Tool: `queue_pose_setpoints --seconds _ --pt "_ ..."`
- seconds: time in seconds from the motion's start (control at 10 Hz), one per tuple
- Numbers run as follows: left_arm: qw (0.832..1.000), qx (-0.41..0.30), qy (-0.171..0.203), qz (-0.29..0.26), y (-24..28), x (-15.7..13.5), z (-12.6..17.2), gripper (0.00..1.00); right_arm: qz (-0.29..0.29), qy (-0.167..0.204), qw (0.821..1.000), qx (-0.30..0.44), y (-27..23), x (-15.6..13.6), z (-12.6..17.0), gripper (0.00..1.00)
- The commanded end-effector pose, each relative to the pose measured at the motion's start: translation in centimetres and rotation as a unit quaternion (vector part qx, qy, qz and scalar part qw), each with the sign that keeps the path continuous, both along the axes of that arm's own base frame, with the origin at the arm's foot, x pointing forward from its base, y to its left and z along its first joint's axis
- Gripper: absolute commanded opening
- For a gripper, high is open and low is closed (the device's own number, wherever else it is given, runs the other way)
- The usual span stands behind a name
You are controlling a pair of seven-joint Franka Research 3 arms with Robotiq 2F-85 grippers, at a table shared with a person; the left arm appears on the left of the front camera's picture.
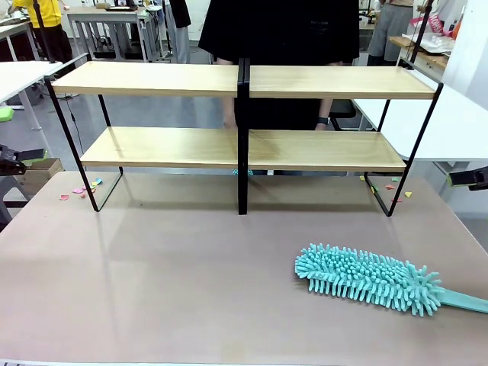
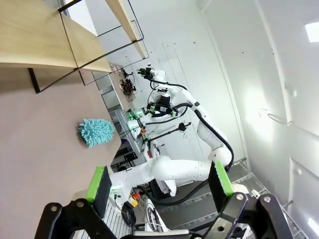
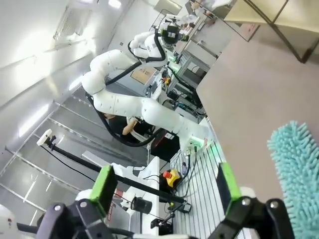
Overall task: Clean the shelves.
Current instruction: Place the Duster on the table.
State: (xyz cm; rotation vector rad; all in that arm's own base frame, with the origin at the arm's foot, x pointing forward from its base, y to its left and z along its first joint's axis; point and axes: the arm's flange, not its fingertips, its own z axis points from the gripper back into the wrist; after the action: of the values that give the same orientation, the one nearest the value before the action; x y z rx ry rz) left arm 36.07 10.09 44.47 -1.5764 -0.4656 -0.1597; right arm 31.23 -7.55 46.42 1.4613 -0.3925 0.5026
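Note:
The shelves stand across the far half of the table: two light wooden tiers on a thin black frame with a black centre post, and both tiers are bare. They also show as the shelves and the shelves in the wrist views. A teal fluffy duster lies flat on the table at the front right, its handle running off the right edge. My left gripper is open and empty, far from the duster. My right gripper is open and empty, with the duster off to its side.
Small coloured paper scraps lie by the shelves' left foot, and more scraps lie by the right foot. A person in black stands behind the shelves. The brown tabletop is bare in front except for the duster. White tables flank both sides.

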Motion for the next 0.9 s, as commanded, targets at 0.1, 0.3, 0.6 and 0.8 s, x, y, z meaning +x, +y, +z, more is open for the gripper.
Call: queue_pose_setpoints --seconds 0.1,0.3,0.6,0.8 --pt "1.000 -0.001 0.001 0.005 -0.12 -0.15 -0.01 1.00 0.012 -0.003 1.000 0.002 -0.20 -0.01 0.10 1.00" --pt "1.000 -0.001 0.001 0.005 -0.12 -0.15 -0.01 1.00 0.012 -0.003 1.000 0.002 -0.20 -0.01 0.10 1.00" --pt "1.000 -0.001 0.001 0.005 -0.12 -0.15 -0.01 1.00 0.012 -0.003 1.000 0.002 -0.20 -0.01 0.10 1.00" --pt "1.000 -0.001 0.001 0.005 -0.12 -0.15 -0.01 1.00 0.012 -0.003 1.000 0.002 -0.20 -0.01 0.10 1.00"
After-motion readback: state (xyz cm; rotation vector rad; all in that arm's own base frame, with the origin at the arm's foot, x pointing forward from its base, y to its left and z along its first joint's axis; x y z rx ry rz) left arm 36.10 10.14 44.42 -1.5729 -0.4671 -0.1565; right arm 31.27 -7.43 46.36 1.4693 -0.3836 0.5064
